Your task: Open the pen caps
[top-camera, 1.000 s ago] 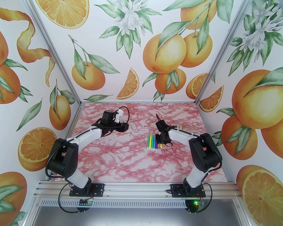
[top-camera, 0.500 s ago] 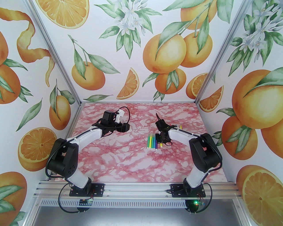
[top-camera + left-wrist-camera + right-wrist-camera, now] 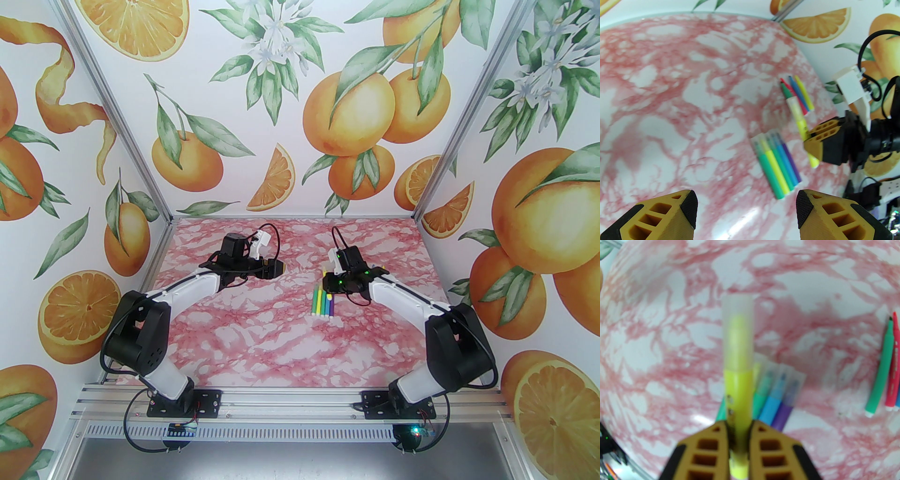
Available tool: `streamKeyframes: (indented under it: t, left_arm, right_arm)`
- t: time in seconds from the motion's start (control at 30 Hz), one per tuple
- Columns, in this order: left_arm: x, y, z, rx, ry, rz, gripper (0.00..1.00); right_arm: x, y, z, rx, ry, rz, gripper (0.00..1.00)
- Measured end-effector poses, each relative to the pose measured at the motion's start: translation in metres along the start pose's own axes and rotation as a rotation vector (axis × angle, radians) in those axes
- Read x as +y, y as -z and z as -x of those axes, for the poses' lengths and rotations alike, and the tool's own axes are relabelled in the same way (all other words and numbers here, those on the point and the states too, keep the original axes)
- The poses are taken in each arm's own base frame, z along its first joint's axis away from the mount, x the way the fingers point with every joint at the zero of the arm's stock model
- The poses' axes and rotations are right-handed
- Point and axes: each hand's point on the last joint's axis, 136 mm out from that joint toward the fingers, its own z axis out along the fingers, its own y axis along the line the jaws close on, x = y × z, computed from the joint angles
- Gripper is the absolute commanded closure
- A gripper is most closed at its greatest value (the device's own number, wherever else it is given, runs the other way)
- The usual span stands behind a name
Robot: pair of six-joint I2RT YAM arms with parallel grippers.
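Robot test booth, orange-print walls [image 3: 300,93], aluminium frame [image 3: 290,405] (pink-marble tabletop [image 3: 290,347])

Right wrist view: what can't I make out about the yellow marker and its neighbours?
All in the right wrist view:
- Yellow marker: blurred; barrel print unreadable, partly behind the right claw.
- Capped row: left pens hidden behind that marker.
- Blue uncapped pen: cut off by the right edge.

Pink marbled tabletop [image 3: 281,347], orange-print walls [image 3: 300,117]

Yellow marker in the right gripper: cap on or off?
On. A translucent cap covers the tip of the yellow marker, whose barrel the right gripper clamps.
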Motion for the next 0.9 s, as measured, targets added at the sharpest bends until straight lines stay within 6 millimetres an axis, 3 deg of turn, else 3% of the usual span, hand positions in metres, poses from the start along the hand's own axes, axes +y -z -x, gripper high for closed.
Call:
streamKeyframes:
  t: [0.4, 0.9]
  left_arm:
    - [-0.028, -0.01, 0.007, -0.013, 0.066, -0.169, 0.29]
    - [-0.047, -0.007, 0.019, -0.045, 0.071, -0.259, 0.35]
  right_arm:
    - [0.072, 0.013, 0.001, -0.063, 0.181, 0.183, 0.93]
    - [0.103, 0.017, 0.001, -0.097, 0.261, 0.254, 0.95]
